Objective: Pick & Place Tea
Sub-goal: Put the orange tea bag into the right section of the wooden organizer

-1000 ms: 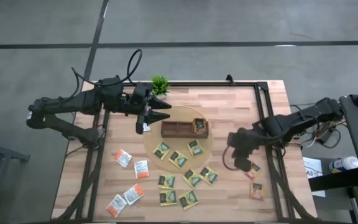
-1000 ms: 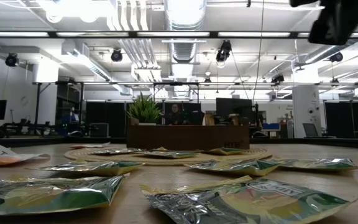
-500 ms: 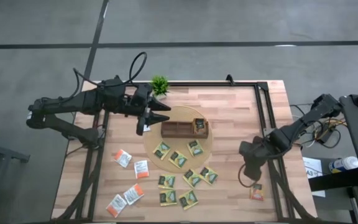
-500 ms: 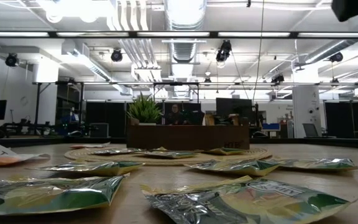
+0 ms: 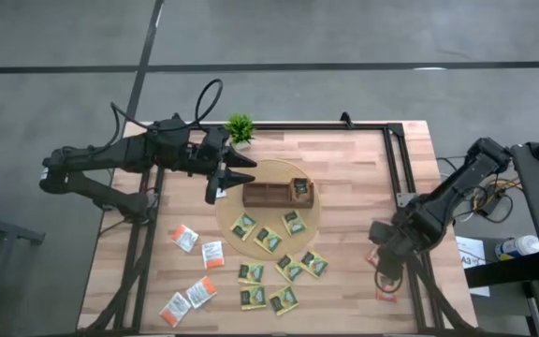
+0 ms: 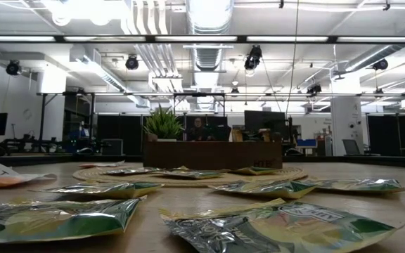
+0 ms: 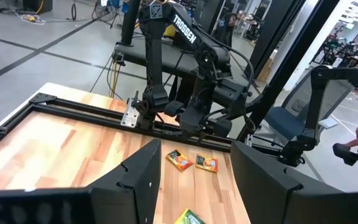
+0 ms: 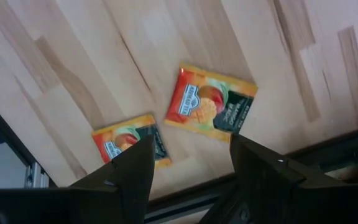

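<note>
1. Right gripper (image 5: 388, 265) is being held over two red-pink sachets (image 8: 211, 110) at the worktop (image 5: 354, 168) edge, jaws spread, empty.
2. Left gripper (image 5: 237, 170) is being held beside the tray (image 5: 274, 195), jaws spread.

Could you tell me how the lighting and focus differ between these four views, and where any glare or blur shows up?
High view: even, soft light, faint shadows under the sachets. Low view: bright ceiling lights glare overhead, foil sachets close to the lens shine and look soft. Left wrist view: the near fingers are dark and blurred, the room behind sharper. Right wrist view: two red sachets sharp, fingers dark and blurred.
</note>
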